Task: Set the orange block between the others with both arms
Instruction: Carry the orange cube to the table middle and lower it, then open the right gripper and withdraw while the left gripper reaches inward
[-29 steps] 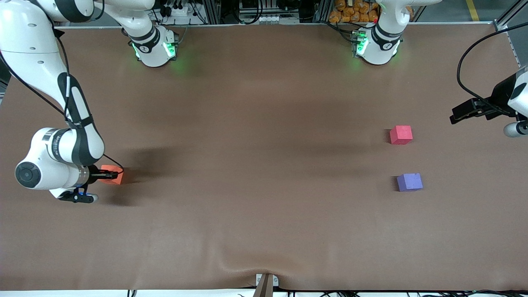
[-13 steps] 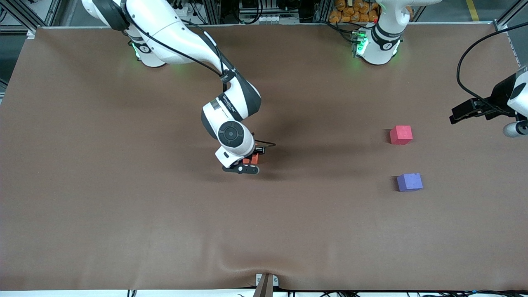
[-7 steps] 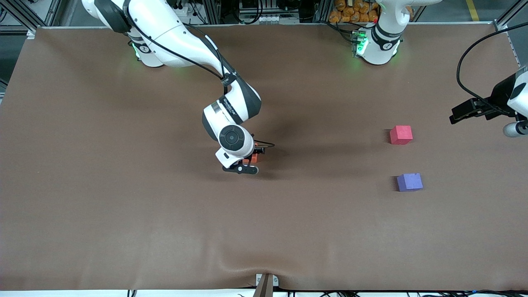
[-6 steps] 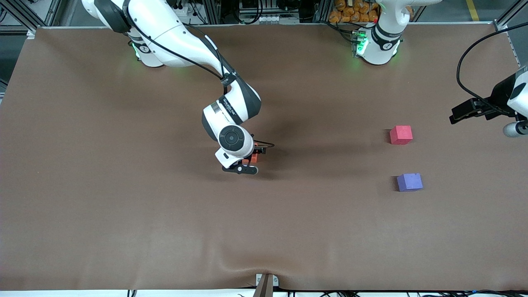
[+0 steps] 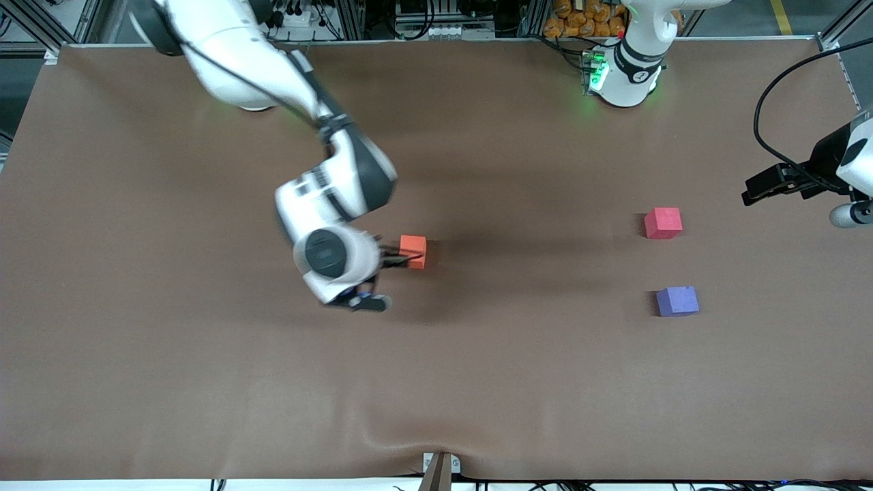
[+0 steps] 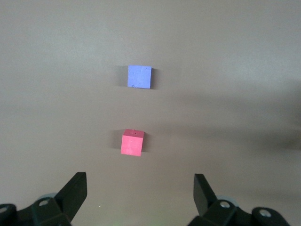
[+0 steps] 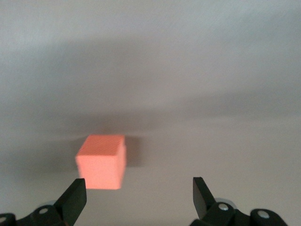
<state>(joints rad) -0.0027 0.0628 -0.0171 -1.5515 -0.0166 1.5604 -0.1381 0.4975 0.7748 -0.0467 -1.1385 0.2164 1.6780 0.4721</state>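
front view: orange block [image 5: 413, 251] sits free mid-table, right gripper [image 5: 392, 260] just beside it, likely dropped here for a handover; red cube [image 5: 663, 223] and purple cube [image 5: 677, 301] lie toward the left arm's end, gap open

left wrist view: left gripper [image 6: 140, 194] spread wide, empty, waits over both cubes

right wrist view: jaws wide, holding nothing, block just ahead of one finger [image 7: 74, 197], not between them

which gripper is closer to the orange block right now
Right. The right gripper is open just beside the orange block, toward the right arm's end of the table. The left gripper waits, open, at the left arm's end, past the red block.
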